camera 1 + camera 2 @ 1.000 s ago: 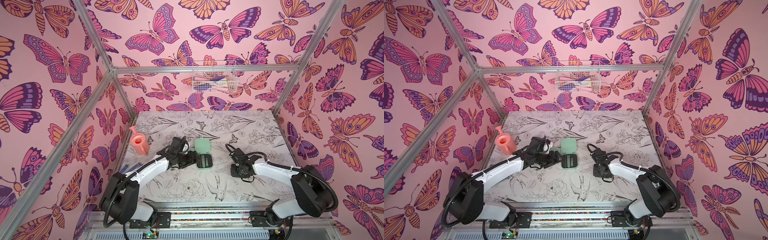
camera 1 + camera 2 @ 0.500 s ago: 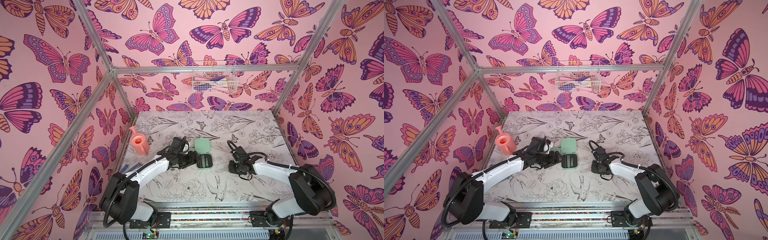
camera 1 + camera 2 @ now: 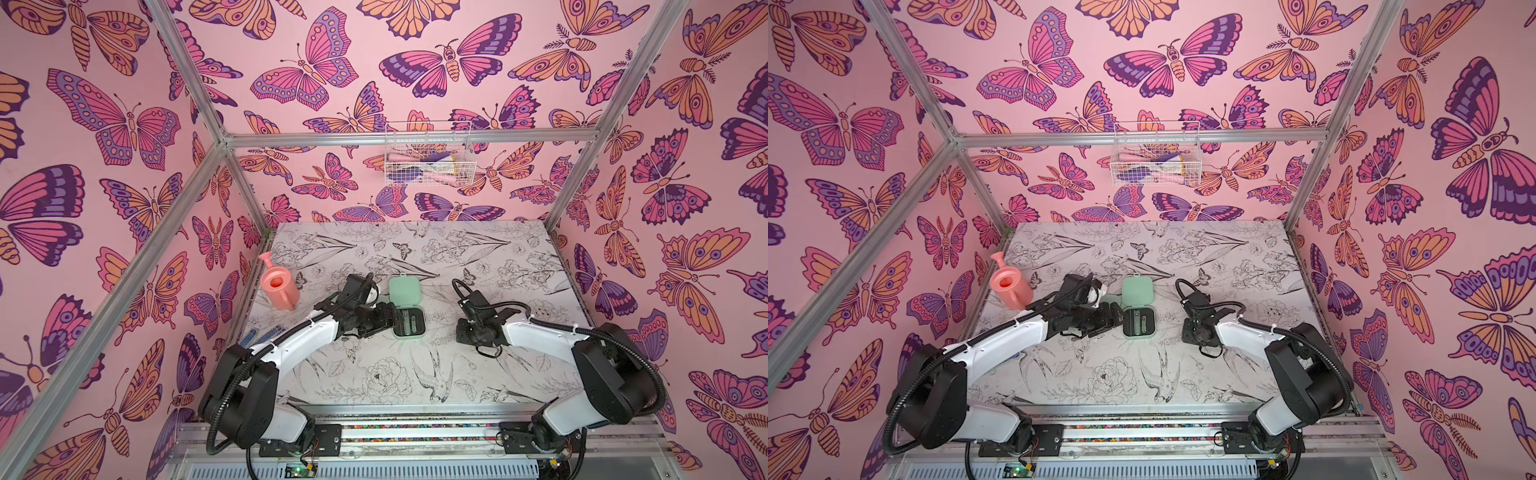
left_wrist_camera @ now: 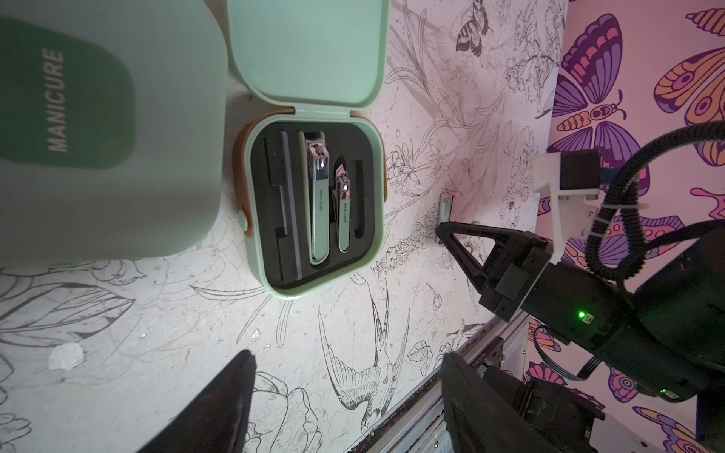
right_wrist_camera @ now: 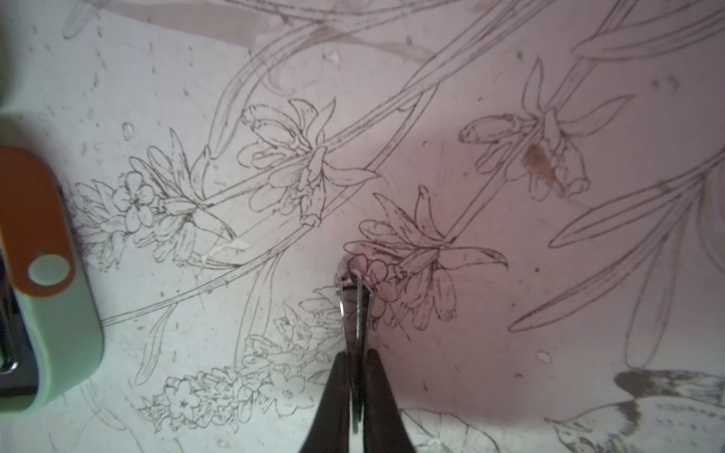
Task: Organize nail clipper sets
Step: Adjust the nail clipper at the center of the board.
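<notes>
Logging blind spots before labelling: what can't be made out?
- Tool in the right gripper: hidden under the gripper in both top views; the right wrist view shows only an edge-on sliver, type unclear.
- Closed case: cut off by the left wrist view's edge; left arm covers most of it in both top views.
- Basket contents: too small in both top views.

Left wrist view. "MANICURE" in pale capitals stands on the dark green patch (image 4: pixel 62 98) of the closed mint-green case (image 4: pixel 117 188). The same word, in small dark letters, runs along the lever of the larger clipper (image 4: pixel 318 204) lying in the open case (image 4: pixel 376 204). It appears again on the smaller clipper (image 4: pixel 343 219) beside it (both read lengthwise). Small print on the metal rail (image 4: pixel 480 355) at the surface edge is too small to read.
</notes>
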Controlling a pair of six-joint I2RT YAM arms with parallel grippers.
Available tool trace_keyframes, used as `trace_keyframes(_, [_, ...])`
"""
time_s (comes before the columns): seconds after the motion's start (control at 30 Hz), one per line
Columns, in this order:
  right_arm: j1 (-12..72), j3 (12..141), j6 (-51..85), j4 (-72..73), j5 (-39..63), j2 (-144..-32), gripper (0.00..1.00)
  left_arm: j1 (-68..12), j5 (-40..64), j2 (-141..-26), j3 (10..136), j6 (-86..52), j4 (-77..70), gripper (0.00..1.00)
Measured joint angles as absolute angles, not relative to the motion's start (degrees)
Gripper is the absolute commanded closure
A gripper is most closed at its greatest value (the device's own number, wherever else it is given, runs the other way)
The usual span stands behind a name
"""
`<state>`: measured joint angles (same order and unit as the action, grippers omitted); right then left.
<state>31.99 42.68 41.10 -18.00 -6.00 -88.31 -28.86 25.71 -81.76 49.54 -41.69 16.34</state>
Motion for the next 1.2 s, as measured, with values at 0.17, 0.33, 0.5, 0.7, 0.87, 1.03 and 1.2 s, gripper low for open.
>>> trace_keyframes(0.17, [33.08,44.82,40.42,-26.79,-12.82,-88.44,0.93,-28.86,25.71,-81.76,49.54,-41.67,16.34,0.24])
trace_keyframes(0.33, [33.26,49.04,38.68,-38.85,-21.21,-88.4,0.94,-28.86,25.71,-81.76,49.54,-41.65,16.32,0.24])
trace_keyframes(0.5, [32.6,55.0,33.21,-44.6,-27.24,-90.5,0.94,-28.86,25.76,-81.76,49.54,-41.65,16.34,0.24])
trace_keyframes(0.7, [30.24,62.22,24.18,-47.77,-36.27,-99.88,0.94,-28.84,25.76,-81.73,49.52,-41.65,16.34,0.24])
trace_keyframes(0.87, [25.65,63.57,17.08,-46.02,-40.66,-105.8,0.94,-28.84,25.76,-81.73,49.5,-41.63,16.32,0.24])
trace_keyframes(1.03, [24.27,64.64,11.7,-42.63,-43.75,-112.51,0.94,-28.84,25.78,-81.76,49.5,-41.6,16.34,0.24])
trace_keyframes(1.2, [24.1,66.24,8.82,-41.17,-46.46,-114.65,0.92,-28.84,25.78,-81.76,49.5,-41.58,16.34,0.24])
